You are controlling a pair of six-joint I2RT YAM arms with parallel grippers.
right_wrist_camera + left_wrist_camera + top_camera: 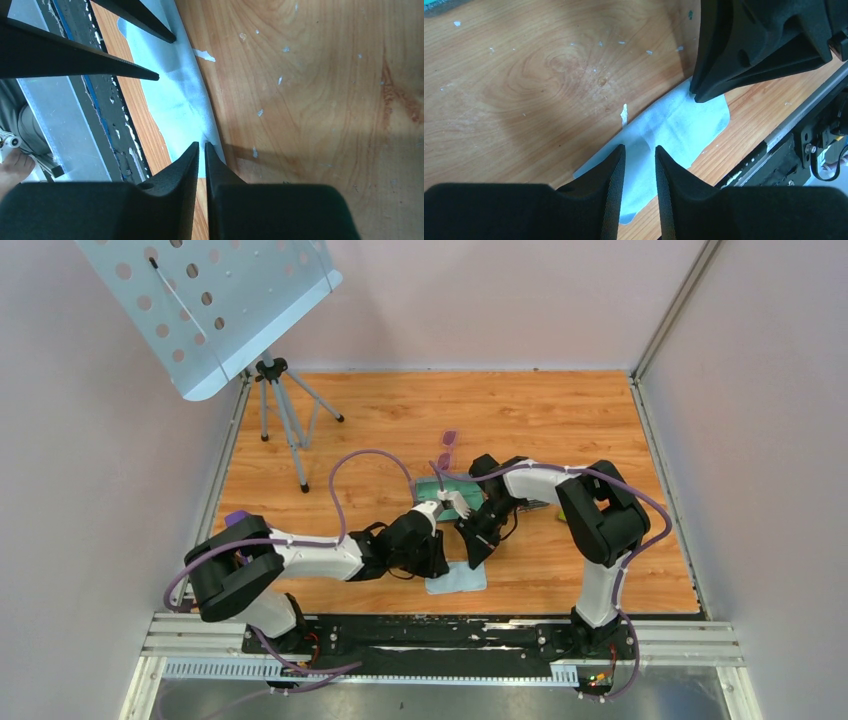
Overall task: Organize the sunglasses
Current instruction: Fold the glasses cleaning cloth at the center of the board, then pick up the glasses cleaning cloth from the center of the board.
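Note:
The sunglasses (447,446), small with purple-pink lenses, lie on the wooden table beyond both arms, with nothing touching them. Nearer lies a light blue cloth (462,580) (674,125) (175,95). My left gripper (442,564) (640,146) (167,59) hovers open over the cloth's left part, nothing between its fingers. My right gripper (475,556) (205,143) (696,96) points down at the cloth's far right corner. Its jaws are closed to a thin slit on the cloth's edge, which creases up toward the tips.
A teal glasses case (440,487) lies between the sunglasses and the cloth, partly hidden by the arms. A perforated music stand (210,300) on a tripod (280,410) stands at the back left. The black base rail (440,635) runs just in front of the cloth.

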